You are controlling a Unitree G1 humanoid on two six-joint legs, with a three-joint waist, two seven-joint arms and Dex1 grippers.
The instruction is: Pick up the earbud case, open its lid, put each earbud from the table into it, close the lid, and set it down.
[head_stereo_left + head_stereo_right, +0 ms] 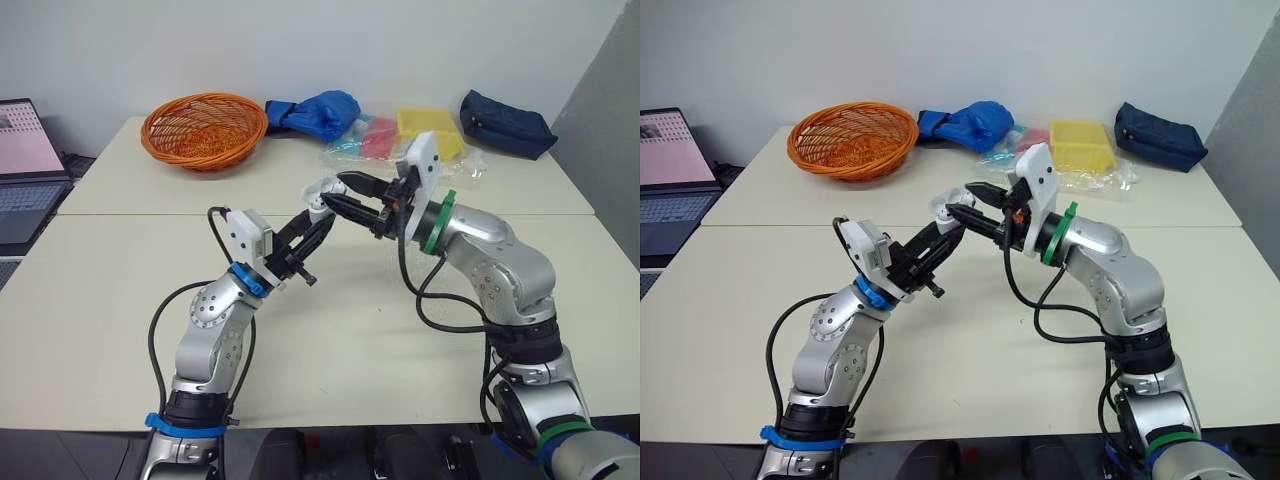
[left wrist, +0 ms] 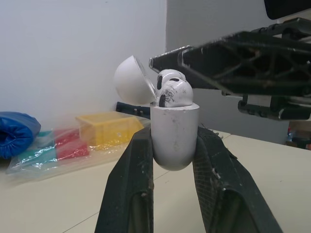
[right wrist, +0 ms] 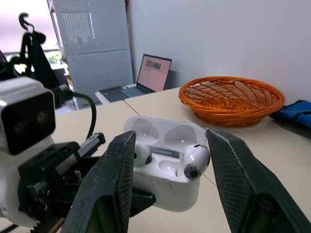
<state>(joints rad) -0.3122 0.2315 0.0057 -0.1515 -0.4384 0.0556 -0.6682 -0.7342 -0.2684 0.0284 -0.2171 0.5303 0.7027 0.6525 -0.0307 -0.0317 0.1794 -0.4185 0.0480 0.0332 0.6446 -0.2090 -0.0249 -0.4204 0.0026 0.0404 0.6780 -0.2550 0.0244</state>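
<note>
Clamped upright in left tool (image 2: 172,141), earbud case (image 2: 174,121), lid open, 2 earbuds (image 2: 173,91) inside, raised over table (image 1: 350,340), nearer than orange basket (image 1: 204,130). Right tool (image 3: 171,137) spread wide, flanking case. Blue bag (image 1: 315,113), yellow box (image 1: 430,130) beside basket; laptop (image 1: 25,170) on basket's other side.

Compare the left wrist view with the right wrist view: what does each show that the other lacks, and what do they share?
Left wrist view: the yellow box in clear plastic, and the rounded base of the earbud case between the fingers of the left gripper. Right wrist view: the orange basket, the laptop, the inner hollows of the lid. Both: the open case with two earbuds in it.
</note>
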